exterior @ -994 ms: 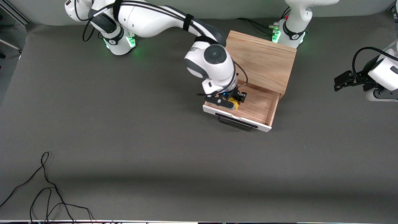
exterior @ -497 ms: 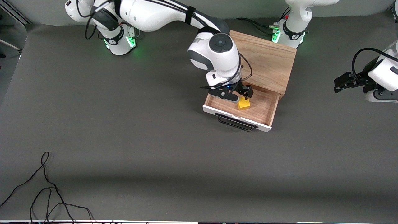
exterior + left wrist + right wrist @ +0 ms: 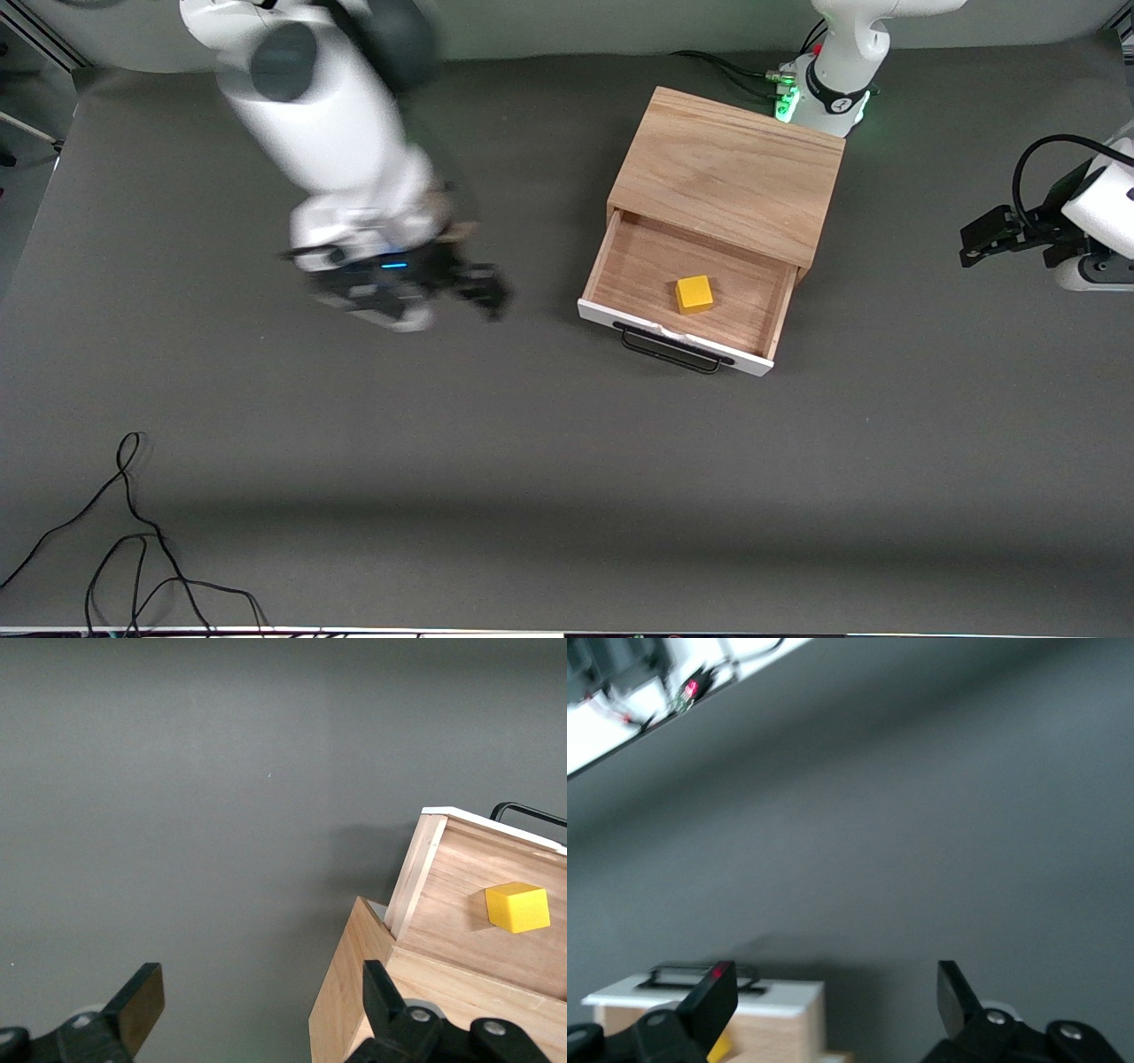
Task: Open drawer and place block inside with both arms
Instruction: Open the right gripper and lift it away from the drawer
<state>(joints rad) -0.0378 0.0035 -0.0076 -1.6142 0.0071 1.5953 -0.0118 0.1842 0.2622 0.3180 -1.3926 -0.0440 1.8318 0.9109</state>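
The drawer point(image 3: 680, 335) of the light oak box point(image 3: 731, 173) stands pulled out, white front and black bar handle point(image 3: 669, 351) toward the front camera. The yellow block point(image 3: 694, 293) lies alone on the drawer's wood floor. My right gripper point(image 3: 485, 291) is open and empty over the bare mat, beside the drawer toward the right arm's end. Its wrist view shows the open gripper point(image 3: 833, 997), the drawer front point(image 3: 700, 995) and a sliver of the block point(image 3: 719, 1047). My left gripper point(image 3: 974, 241) waits open at the left arm's end. Its wrist view shows the open gripper point(image 3: 261, 1001), the block point(image 3: 516, 906) and the drawer wall point(image 3: 416, 873).
A loose black cable point(image 3: 133, 532) lies on the grey mat point(image 3: 443, 443) near the front camera at the right arm's end. Black cables point(image 3: 735, 71) run by the left arm's base next to the box.
My right gripper let go of the block in the drawer, then rose and swung away toward the right arm's end. The block stays in the drawer. The left arm has barely moved.
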